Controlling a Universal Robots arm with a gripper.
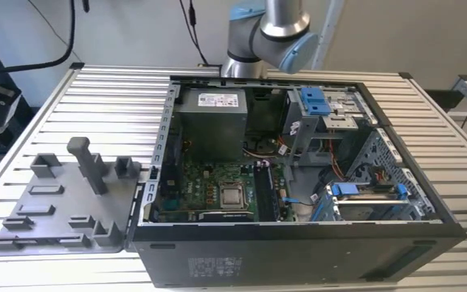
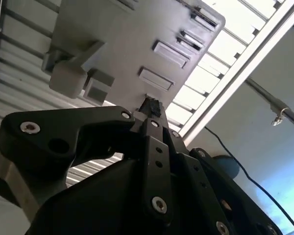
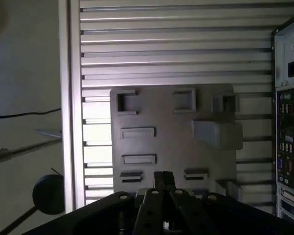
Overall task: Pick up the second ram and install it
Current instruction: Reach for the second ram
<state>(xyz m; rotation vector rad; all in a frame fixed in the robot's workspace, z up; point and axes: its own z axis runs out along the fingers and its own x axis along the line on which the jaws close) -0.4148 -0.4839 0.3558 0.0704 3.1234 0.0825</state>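
Observation:
My gripper (image 3: 162,177) hangs high above the grey plastic tray (image 3: 171,142), its two black fingertips pressed together and shut, with nothing visible between them. In the second wrist view the gripper (image 2: 150,105) points at the same tray (image 2: 117,39). The second ram is hidden from me; the tray's low slots look grey. In the exterior view the tray (image 1: 55,207) lies left of the open computer case (image 1: 298,243). Inside it, dark narrow memory slots (image 1: 264,191) run beside the processor on the motherboard (image 1: 209,182). The arm's joint (image 1: 270,30) shows behind the case.
A tall grey upright block (image 1: 87,161) rises from the tray, with lower blocks around it. Bright blue drive clips (image 1: 315,100) sit in the case's bays. The slatted metal table (image 1: 112,103) ends in a rail (image 3: 71,98) near the tray. The case's rear panel (image 3: 289,122) borders the tray.

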